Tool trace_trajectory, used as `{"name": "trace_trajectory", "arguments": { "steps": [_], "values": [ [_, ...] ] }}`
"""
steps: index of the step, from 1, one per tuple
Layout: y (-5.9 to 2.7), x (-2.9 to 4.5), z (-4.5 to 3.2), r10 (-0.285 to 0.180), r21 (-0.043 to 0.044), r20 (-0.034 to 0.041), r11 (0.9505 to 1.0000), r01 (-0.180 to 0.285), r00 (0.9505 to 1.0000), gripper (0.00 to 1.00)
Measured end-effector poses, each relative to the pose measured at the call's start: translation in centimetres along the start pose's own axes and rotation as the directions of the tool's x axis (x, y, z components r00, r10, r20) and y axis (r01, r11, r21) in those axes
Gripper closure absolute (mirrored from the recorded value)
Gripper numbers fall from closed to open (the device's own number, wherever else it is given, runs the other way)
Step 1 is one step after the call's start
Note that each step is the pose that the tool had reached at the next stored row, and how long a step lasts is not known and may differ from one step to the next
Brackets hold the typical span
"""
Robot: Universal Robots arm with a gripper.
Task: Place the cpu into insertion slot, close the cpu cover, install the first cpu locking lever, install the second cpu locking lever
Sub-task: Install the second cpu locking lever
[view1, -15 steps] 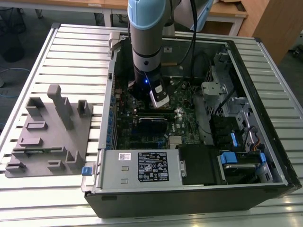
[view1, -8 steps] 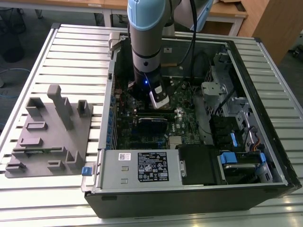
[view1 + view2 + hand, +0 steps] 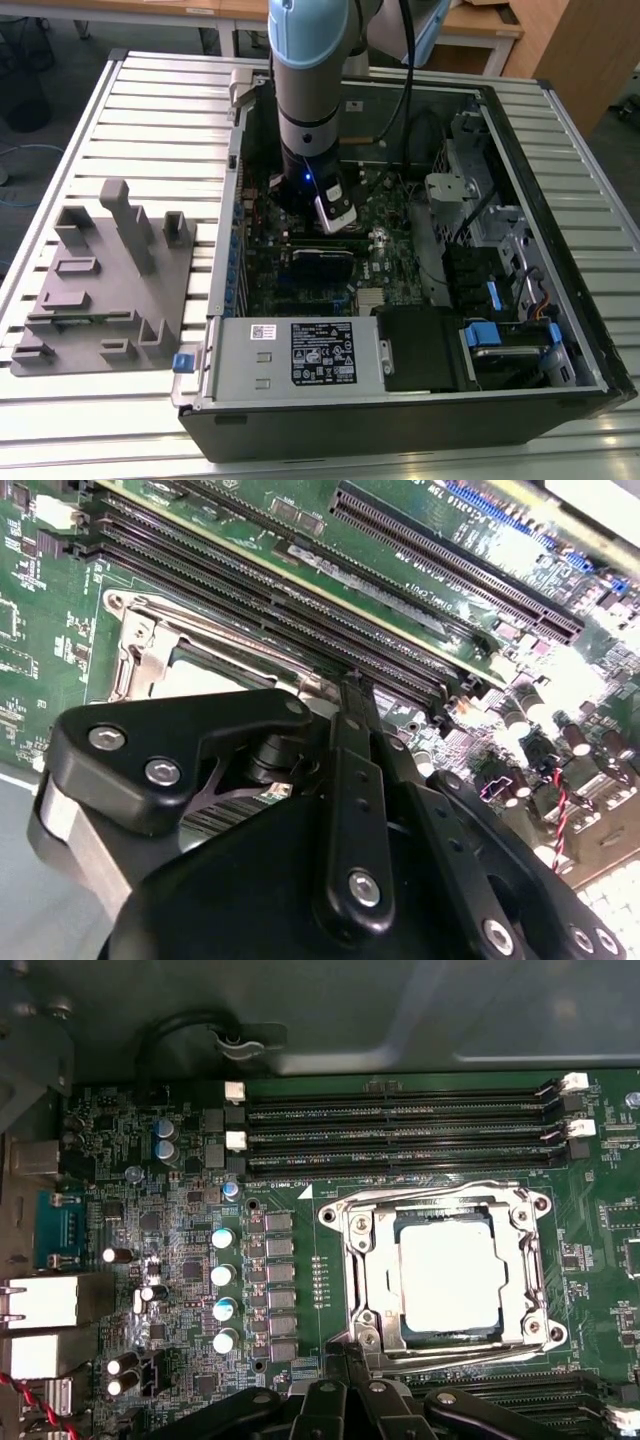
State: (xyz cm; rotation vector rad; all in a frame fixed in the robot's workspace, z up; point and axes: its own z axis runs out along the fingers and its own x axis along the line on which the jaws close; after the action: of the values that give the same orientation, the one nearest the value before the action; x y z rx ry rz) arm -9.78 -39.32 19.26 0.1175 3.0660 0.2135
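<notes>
First wrist view: square silvery cpu point(image 3: 447, 1278) under framed cpu cover point(image 3: 366, 1260)

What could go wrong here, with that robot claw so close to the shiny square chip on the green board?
The gripper sits right at the edge of the metal cover framing the chip. A sideways slip could scrape the cover or bend one of the thin wire levers running along it. The long black memory slots lie right beside the gripper, so a stray push might knock them. The small upright capacitors also stand near the socket and could be clipped.
</notes>
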Motion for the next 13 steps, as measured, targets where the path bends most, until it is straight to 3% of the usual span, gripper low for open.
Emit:
{"name": "trace_trajectory", "arguments": {
  "steps": [3,11,13],
  "values": [
    [0.05,-0.03,-0.4,0.0,-0.0008,0.0007,1.0,0.0,1.0,0.9],
    [0.43,-0.2,-2.98,0.0,-0.0008,0.0,1.0,0.0,1.0,0.9],
    [0.45,-0.22,-3.16,0.0,-0.001,0.0,1.0,0.0,1.0,0.9]
  ]
}}
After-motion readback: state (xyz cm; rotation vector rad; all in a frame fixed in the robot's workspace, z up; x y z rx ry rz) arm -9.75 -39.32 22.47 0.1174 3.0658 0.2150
